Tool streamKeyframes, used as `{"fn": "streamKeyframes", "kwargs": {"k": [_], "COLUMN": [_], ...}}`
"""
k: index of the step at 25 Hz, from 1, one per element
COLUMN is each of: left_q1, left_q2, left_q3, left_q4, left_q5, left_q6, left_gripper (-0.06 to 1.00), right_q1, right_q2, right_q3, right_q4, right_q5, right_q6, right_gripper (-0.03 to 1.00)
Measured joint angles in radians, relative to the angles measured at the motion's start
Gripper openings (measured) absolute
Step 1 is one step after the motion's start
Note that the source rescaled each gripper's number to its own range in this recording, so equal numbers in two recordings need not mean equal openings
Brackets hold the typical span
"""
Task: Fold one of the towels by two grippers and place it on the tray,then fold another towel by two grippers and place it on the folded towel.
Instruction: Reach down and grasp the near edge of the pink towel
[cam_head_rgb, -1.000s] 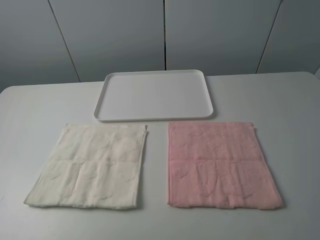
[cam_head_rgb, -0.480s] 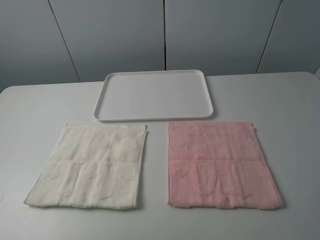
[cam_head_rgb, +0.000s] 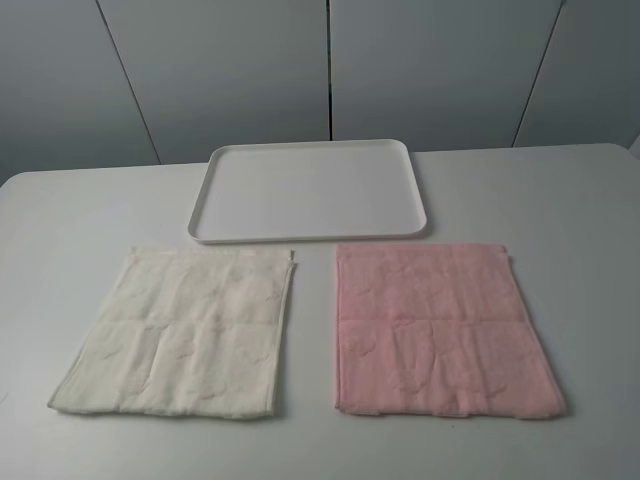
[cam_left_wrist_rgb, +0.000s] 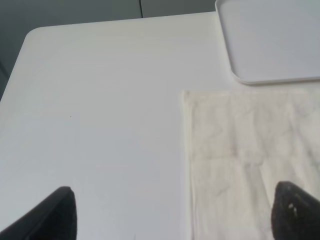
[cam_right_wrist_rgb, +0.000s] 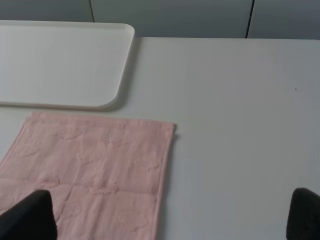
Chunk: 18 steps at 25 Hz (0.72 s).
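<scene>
Left tool (cam_left_wrist_rgb: 177, 214) wide open, empty, held back short of cream towel (cam_head_rgb: 180, 335); right tool (cam_right_wrist_rgb: 167, 215) same short of pink towel (cam_head_rgb: 440, 335); both flat on bench (cam_head_rgb: 580, 200) near tray (cam_head_rgb: 310, 239)

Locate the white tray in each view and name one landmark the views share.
Exterior high: the tray lies mid-table, behind the cream-white towel and the pink towel.
Left wrist: only one rounded corner of the tray shows, just beyond the cream-white towel.
Right wrist: one rounded end of the tray shows, just beyond the pink towel.
Shared landmark: the narrow strip of white table between the tray's near rim and the towels.
</scene>
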Motion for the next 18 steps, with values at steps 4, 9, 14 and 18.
{"fn": "streamKeyframes", "kwargs": {"k": [4,9,14,18], "left_q1": [0.0,0.0,0.0,0.0], "left_q2": [0.0,0.0,0.0,0.0], "left_q3": [0.0,0.0,0.0,0.0], "left_q4": [0.015,0.015,0.015,0.015], "left_q5": [0.0,0.0,0.0,0.0], "left_q6": [-0.019,-0.022,-0.024,-0.024], "left_gripper": [1.0,1.0,1.0,1.0], "right_q1": [0.0,0.009,0.01,0.01], "right_q2": [0.0,0.0,0.0,0.0], "right_q3": [0.0,0.0,0.0,0.0], "right_q4": [0.0,0.0,0.0,0.0], "right_q5": [0.0,0.0,0.0,0.0], "right_q6": [0.002,0.006,0.006,0.006], "right_gripper": [1.0,1.0,1.0,1.0]}}
